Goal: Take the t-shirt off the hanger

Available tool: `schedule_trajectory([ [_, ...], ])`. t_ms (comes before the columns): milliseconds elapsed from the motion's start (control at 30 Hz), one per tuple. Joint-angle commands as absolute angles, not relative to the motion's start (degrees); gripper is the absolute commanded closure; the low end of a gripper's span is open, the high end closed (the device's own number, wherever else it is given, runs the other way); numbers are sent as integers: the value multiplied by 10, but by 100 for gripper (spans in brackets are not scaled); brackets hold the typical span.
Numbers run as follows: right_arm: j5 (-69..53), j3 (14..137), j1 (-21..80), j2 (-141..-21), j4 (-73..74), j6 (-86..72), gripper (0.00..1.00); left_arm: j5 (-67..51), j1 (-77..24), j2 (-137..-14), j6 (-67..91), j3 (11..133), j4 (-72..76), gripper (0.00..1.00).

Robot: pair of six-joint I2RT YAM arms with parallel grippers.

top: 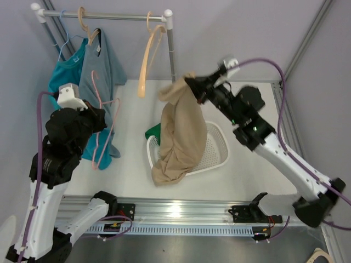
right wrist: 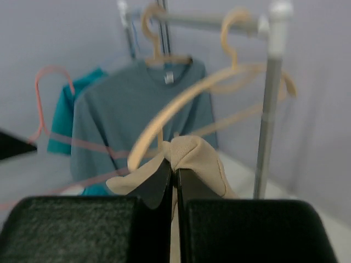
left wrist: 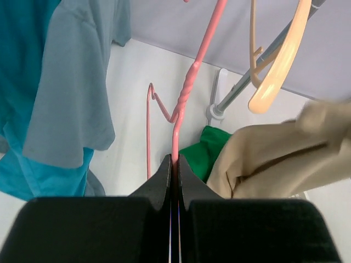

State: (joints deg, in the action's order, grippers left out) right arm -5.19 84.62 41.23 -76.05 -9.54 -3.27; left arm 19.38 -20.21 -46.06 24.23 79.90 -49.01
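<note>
left pincer [left wrist: 174, 162] grips pink hanger [left wrist: 185, 94] | right pincer [right wrist: 174, 170] grips tan t-shirt [right wrist: 196, 156] | overhead: draped over basket [top: 220, 147]

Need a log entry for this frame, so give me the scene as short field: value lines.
left fingers: shut on the pink hanger, which carries no clothing
right fingers: shut on the tan t-shirt
tan t-shirt: off any hanger, hanging down over the white basket
green garment: beside the basket, partly hidden
rack: holds a grey t-shirt, a teal shirt and an empty tan hanger
task state: shirt and hanger look separated
</note>
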Motion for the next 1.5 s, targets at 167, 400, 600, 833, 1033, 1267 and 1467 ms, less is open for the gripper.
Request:
schedule_trajectory([
  [167,89,484,413,-519,-71,-198,100,105,-135,-536,195,859,-387,99],
  [400,50,544,407,-735,163,-225,100,-45,-34,-625,201,961,-413,99],
  [600,7,564,412,-888,215,-229,100,-98,-15,-676,181,1024,-406,99],
  [833,16,538,406,-829,208,-248,79,-141,-15,-718,161,1055,-352,99],
  [1033,39,598,406,-756,279,-236,38,-144,-16,-733,151,1020,-255,99],
  [1267,72,655,407,-693,316,-234,1,-126,-29,-776,136,1017,-204,99],
  [1467,111,649,405,-657,301,-225,1,-109,-50,-854,109,1107,-216,99],
])
